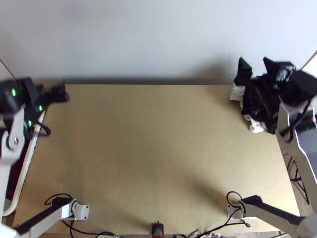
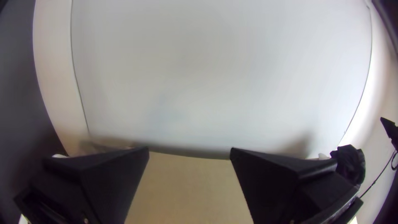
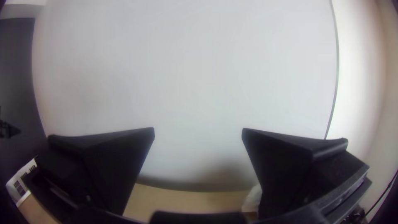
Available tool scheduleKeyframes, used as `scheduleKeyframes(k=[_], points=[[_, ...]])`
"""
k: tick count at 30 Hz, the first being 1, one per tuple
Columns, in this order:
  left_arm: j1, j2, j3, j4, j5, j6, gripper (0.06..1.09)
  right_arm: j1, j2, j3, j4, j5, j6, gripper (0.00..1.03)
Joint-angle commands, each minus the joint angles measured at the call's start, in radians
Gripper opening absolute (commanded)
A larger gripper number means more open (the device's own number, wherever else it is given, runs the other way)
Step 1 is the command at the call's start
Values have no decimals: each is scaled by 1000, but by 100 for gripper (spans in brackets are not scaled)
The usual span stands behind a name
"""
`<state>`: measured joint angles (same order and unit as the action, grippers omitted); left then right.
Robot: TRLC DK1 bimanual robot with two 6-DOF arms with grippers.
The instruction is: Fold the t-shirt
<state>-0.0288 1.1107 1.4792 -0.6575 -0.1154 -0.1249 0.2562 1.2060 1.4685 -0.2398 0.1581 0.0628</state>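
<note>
Cloths (image 1: 249, 104) lay bunched beneath my open, empty right gripper (image 1: 253, 60).
Near my parted, empty left gripper (image 1: 61, 92), a white rim (image 1: 24, 174), perhaps a container's, bordered dark red; my right wrist view showed barcodes (image 3: 20, 187).

Cloth (image 1: 250, 104) on table (image 1: 158, 139), far right

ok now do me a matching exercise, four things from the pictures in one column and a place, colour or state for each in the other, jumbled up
Column one
1. table
2. left end effector
3. cloth pile
4. right end effector

Column two
A. black and white, bunched
B. open, near the far right corner
C. light wood colour
D. open, near the far left corner

Right pairs
1-C
2-D
3-A
4-B
</note>
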Motion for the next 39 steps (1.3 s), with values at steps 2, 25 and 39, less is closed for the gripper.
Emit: scheduleKeyframes(k=[2, 25, 39], points=[[35, 278, 332, -82, 13, 4, 101, -8, 219, 223, -4, 1, -11, 98], [145, 617, 622, -192, -35, -21, 103, -32, 359, 309, -56, 4, -70, 96], [652, 640, 199, -47, 33, 73, 103, -17, 323, 127, -41, 12, -78, 96]])
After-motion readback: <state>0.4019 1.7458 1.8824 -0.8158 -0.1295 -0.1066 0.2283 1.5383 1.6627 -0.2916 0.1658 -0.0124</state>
